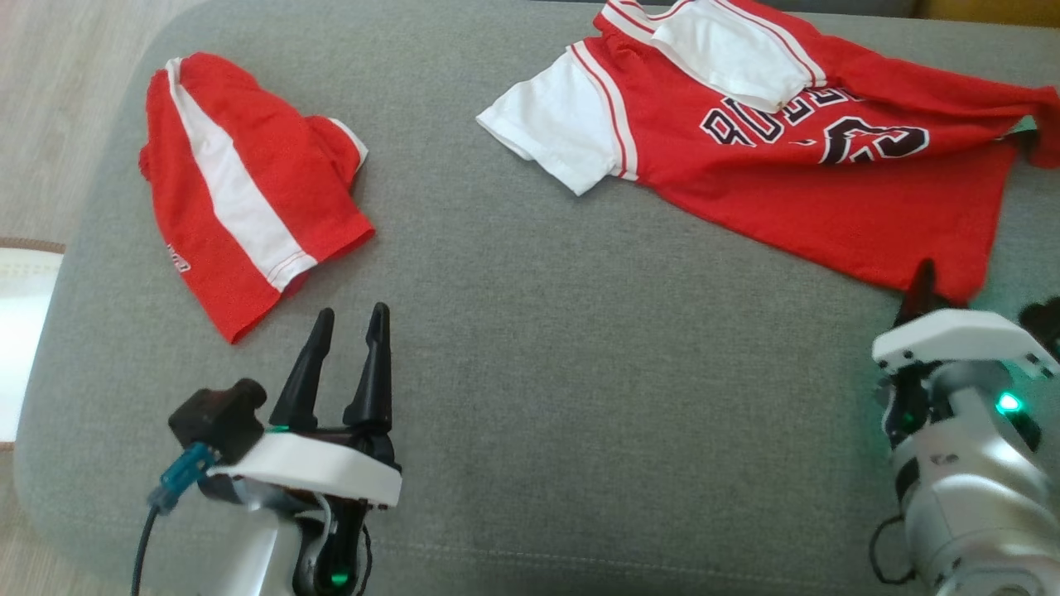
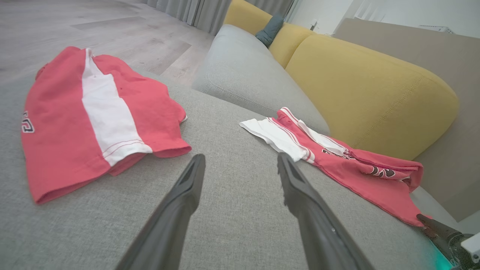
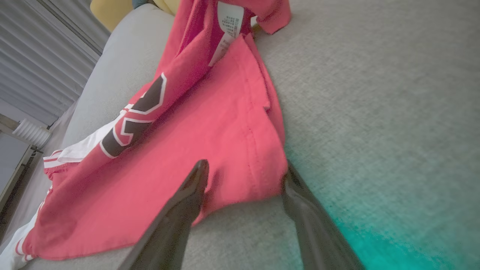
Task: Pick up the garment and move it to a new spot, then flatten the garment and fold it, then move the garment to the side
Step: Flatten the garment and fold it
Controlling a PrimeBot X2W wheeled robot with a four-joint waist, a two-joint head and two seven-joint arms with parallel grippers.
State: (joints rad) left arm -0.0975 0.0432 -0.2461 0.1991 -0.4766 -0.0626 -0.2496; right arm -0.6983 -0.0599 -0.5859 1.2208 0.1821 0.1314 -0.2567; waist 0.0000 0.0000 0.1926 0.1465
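The garment, a red jersey [image 1: 828,190] with white sleeves and black lettering, lies crumpled at the far right of the grey cushion [image 1: 538,372]. It also appears in the left wrist view [image 2: 360,168]. My right gripper [image 3: 243,167] is down at its near hem corner [image 1: 952,277]. The fingers stand apart with that corner of red cloth [image 3: 258,165] between them, and no clamp on it shows. My left gripper [image 1: 353,313] is open and holds nothing [image 2: 240,156], over bare cushion at the front left.
Red shorts [image 1: 240,190] with a white stripe lie at the far left of the cushion, just beyond my left gripper. A yellow sofa [image 2: 360,82] with a grey seat [image 2: 243,71] stands behind. Wooden floor [image 1: 50,99] lies past the left edge.
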